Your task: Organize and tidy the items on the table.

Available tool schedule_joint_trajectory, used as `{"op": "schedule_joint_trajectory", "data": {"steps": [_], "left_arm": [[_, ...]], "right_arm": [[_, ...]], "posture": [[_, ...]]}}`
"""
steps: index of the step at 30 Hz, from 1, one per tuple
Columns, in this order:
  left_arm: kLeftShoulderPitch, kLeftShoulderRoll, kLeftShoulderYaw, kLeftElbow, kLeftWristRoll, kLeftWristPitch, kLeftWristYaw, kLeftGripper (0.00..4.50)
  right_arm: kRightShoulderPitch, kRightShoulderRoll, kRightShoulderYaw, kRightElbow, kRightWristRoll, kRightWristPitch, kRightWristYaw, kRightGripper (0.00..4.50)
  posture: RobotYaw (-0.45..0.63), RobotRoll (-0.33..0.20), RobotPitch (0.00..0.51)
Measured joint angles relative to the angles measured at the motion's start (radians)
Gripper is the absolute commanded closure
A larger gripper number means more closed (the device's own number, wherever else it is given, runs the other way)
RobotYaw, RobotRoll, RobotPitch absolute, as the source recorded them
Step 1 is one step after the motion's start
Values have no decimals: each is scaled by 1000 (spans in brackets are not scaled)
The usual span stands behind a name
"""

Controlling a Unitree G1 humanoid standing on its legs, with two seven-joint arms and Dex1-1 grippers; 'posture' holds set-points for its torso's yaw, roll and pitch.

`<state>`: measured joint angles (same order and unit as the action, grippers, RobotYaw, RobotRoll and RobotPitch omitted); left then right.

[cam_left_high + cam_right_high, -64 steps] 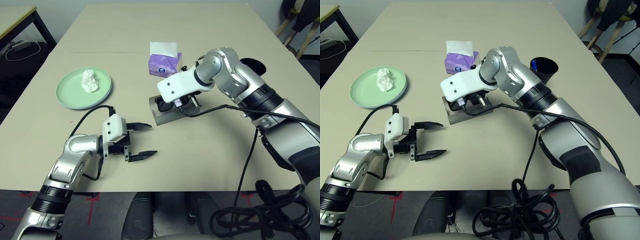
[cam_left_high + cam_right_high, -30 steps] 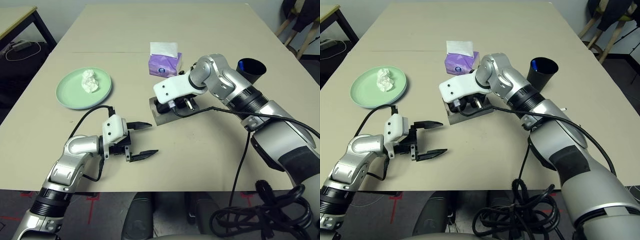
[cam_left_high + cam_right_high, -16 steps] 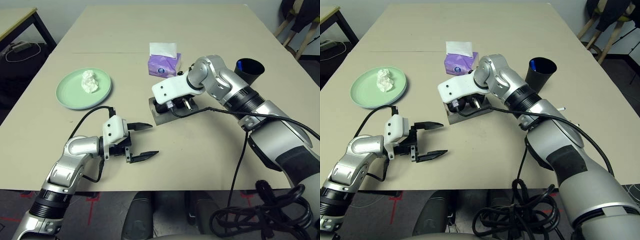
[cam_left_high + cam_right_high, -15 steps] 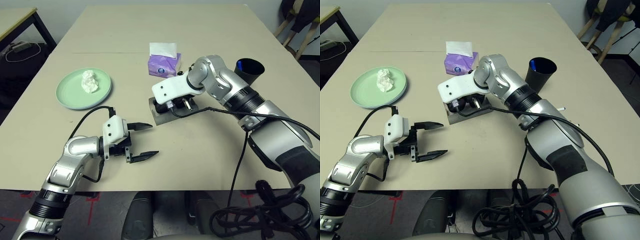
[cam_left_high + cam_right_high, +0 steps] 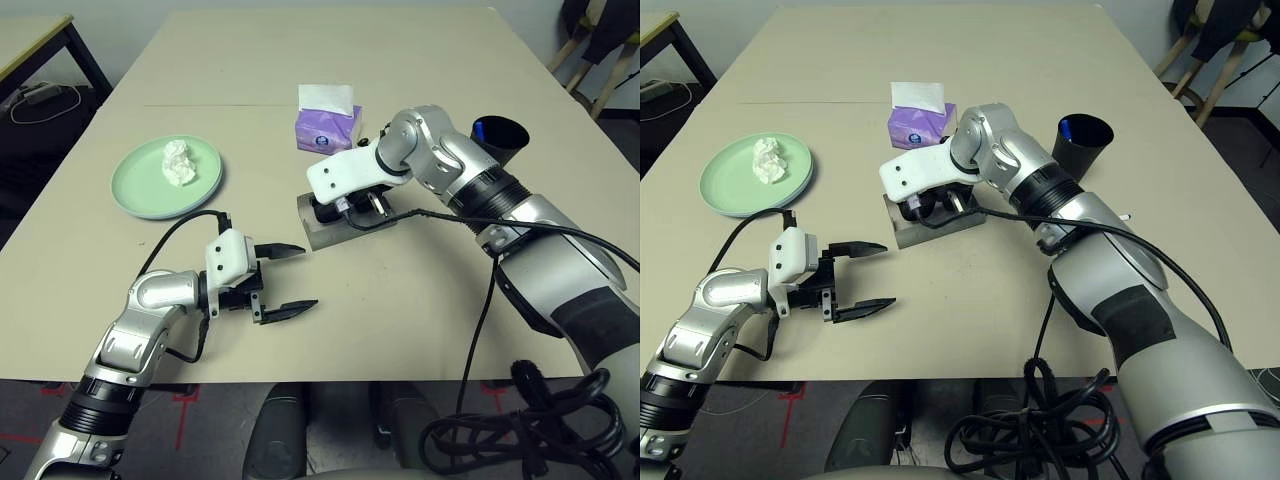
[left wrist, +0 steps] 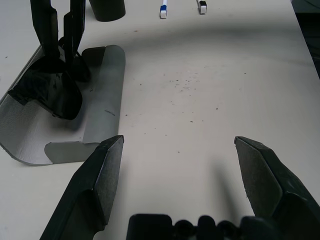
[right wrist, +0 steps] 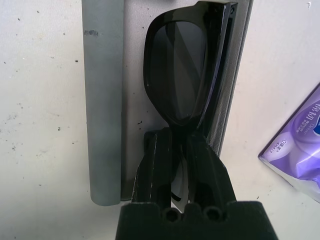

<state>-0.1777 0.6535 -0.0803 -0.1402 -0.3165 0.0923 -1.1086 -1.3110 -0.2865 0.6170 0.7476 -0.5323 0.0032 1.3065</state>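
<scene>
Right gripper [image 7: 181,150], jaws clenched on the black sunglasses [image 7: 187,75], seats them in the open glasses case [image 7: 102,100]; release next. Left gripper [image 5: 285,280] idles at 7 o'clock, jaws released.

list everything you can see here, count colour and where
plate: 1, pale green, table's left side
tissue wad: 1, white, on the plate
tissue box: 1, purple, table centre, behind the case
glasses case: 1, grey, open, table centre
sunglasses: 1, black, in the case
cup: 1, black, right side
pens: 3, 1 blue, in the cup, 2 white, on the table's right side
table: 1, beige
left tool: open, near front edge
right tool: shut on the sunglasses
</scene>
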Motion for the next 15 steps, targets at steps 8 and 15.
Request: {"op": "schedule_joint_trajectory", "data": {"steps": [8,15], "left_arm": [[-4,-11,0,1,2,-8,12,0],[5,-30,-3,0,7,-14,46,0]], "right_arm": [[-59,29,0,94,0,-26,21,4231],[-114,58,0,180,1,-73,24,4231]], "posture": [[211,0,138],[223,0,136]]}}
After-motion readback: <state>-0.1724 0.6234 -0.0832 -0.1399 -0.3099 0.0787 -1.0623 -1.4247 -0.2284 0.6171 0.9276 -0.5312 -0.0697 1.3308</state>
